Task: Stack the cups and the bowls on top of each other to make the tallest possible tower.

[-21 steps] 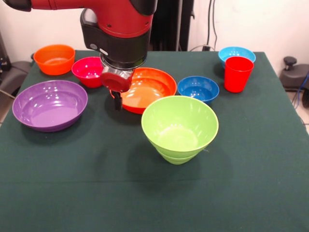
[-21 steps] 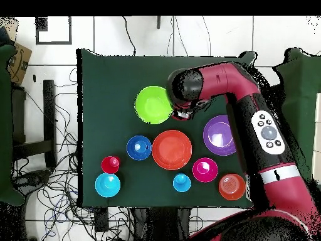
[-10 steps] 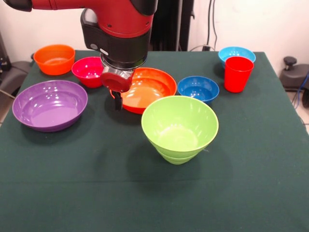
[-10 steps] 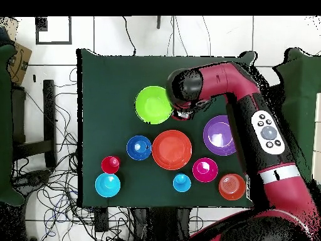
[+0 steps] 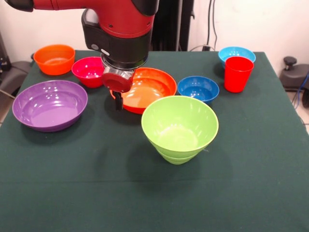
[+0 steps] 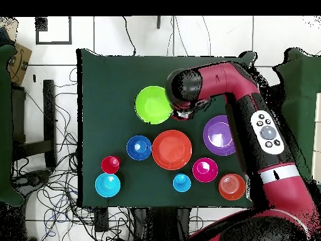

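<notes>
Pincer: the black pincer hung low over the near-left rim of the large glossy orange plastic bowl; whether it was open or closed could not be told

Bowls: all sat apart on the green-clothed desk — the wide purple plastic bowl, the deep lime green plastic bowl with a second lime rim showing beneath it, the small dark blue bowl, the magenta bowl, the small orange bowl, and the light blue bowl

Cups: the red plastic tumbler stood just before the light blue bowl

Tower: barely begun, judging by the spread

Handling: thin, light, stiff and slippery, probably; a pinch across the rim wall looked safest
</notes>
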You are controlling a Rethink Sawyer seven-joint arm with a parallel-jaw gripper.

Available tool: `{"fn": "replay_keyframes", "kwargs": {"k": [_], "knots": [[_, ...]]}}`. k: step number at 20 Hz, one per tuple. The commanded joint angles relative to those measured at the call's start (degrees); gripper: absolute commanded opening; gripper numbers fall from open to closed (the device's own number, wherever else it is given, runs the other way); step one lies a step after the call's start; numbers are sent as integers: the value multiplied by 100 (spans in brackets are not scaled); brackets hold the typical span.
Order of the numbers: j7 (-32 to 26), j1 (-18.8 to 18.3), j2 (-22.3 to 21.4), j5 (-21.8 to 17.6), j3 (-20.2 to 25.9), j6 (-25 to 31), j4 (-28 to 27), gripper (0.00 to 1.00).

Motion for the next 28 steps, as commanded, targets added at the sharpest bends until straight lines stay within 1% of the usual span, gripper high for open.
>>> {"fn": "replay_keyframes", "kwargs": {"k": [1,3,7,12,15,18,20,22,23,27,28], "knots": [[-2103,72,9,-332,-288,451,224,100],[-1924,-59,76,-219,-263,231,264,100],[-2512,-220,72,-359,-281,275,195,100],[-2679,-214,166,-574,-417,297,-83,100],[-2940,-228,245,-720,-484,340,-217,100],[-3148,-323,321,-796,-515,279,-272,100],[-3155,-384,328,-818,-553,216,-211,100],[-2978,-389,271,-822,-617,166,-37,100],[-2805,-363,218,-823,-655,96,137,100],[-2471,-219,85,-808,-776,64,381,100],[-2466,-208,63,-781,-795,76,383,100]]}}
